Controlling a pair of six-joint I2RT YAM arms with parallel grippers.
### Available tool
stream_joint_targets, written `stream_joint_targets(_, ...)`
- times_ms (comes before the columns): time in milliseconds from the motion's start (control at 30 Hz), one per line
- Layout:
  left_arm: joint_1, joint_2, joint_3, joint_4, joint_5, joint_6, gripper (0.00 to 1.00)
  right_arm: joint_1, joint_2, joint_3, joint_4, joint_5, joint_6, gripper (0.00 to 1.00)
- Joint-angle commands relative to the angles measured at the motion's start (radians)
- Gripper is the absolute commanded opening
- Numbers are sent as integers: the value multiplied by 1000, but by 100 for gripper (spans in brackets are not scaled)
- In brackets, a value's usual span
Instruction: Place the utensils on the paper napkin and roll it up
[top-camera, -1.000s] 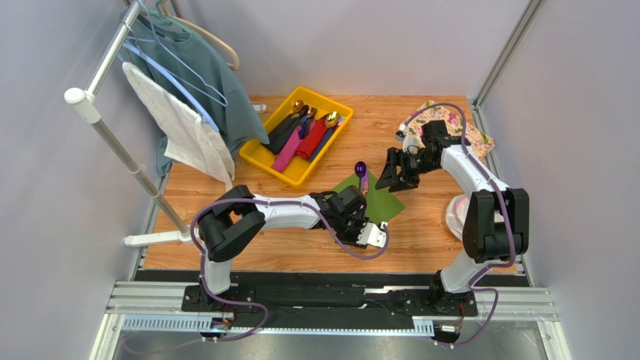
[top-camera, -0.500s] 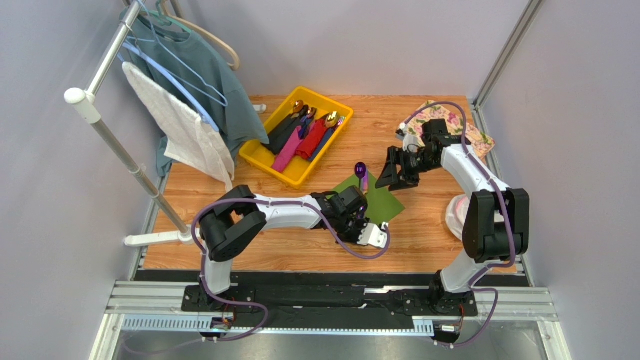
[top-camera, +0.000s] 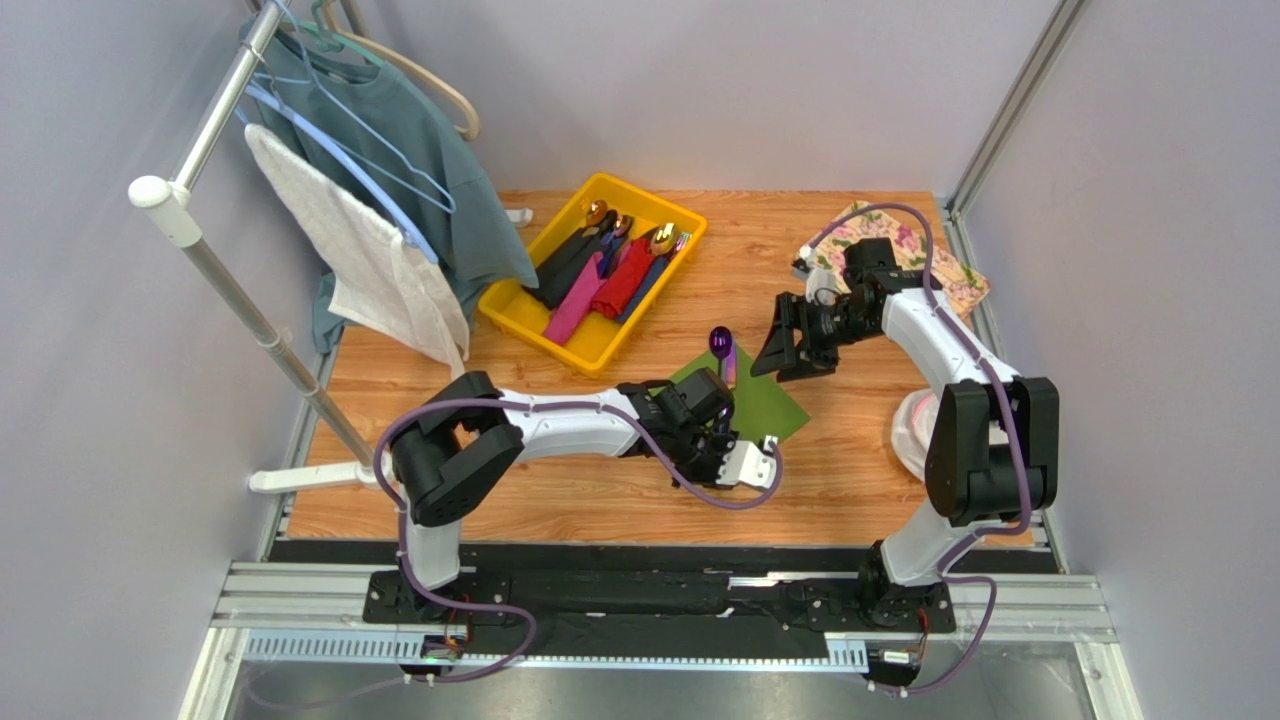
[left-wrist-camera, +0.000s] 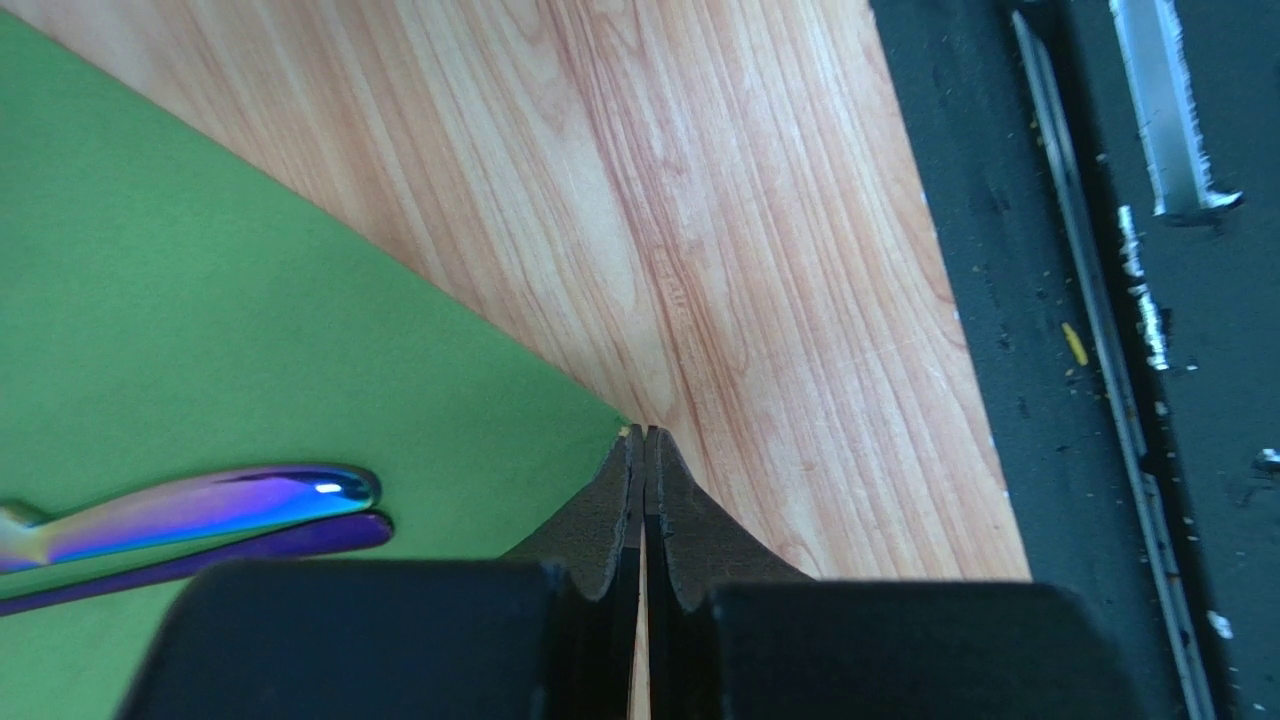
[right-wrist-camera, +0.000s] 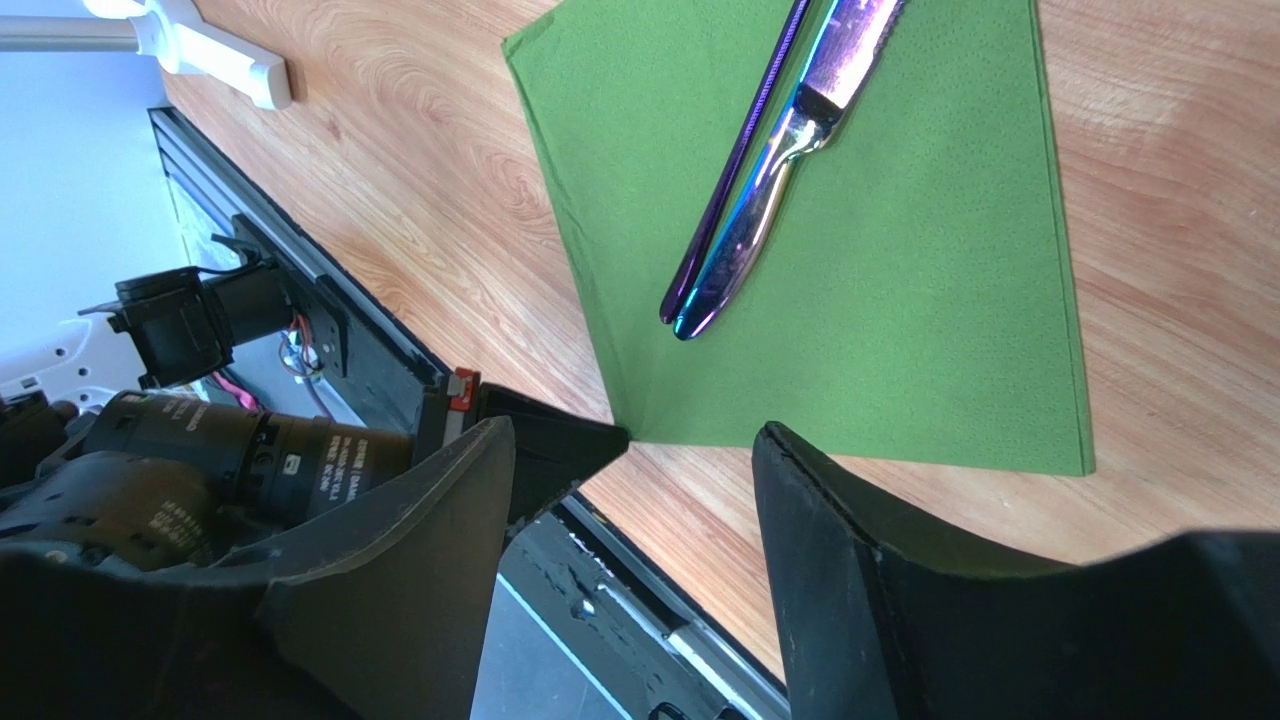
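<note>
The green paper napkin (top-camera: 769, 402) lies as a diamond on the wooden table. Two utensils rest on it side by side: a knife with an iridescent blade (right-wrist-camera: 759, 210) and a slim purple piece (right-wrist-camera: 736, 173). Their tips also show in the left wrist view, the iridescent tip (left-wrist-camera: 226, 503) above the purple one (left-wrist-camera: 286, 537). My left gripper (left-wrist-camera: 645, 432) is shut with its tips right on the napkin's near corner (top-camera: 727, 440). My right gripper (top-camera: 781, 363) hovers open above the napkin's far side, nothing between its fingers (right-wrist-camera: 634, 432).
A yellow tray (top-camera: 589, 354) with several more utensils sits behind the napkin to the left. A cream floral mat (top-camera: 950, 273) lies at the back right. A clothes rack (top-camera: 226, 285) with a towel and a garment stands left; a white-pink object (top-camera: 908, 428) sits right.
My left gripper's jaws have closed at the napkin's near corner. The right arm has barely moved.
</note>
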Motion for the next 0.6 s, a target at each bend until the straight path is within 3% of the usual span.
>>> stream_joint_targets(0,-1,-83,36,-9,63,-59,0,-1,-39,-5,27,-21,25,63)
stream_joint_targets(567,103,-57,121,28,52,-136,0,-1,-53,-71,62,-28,44,59)
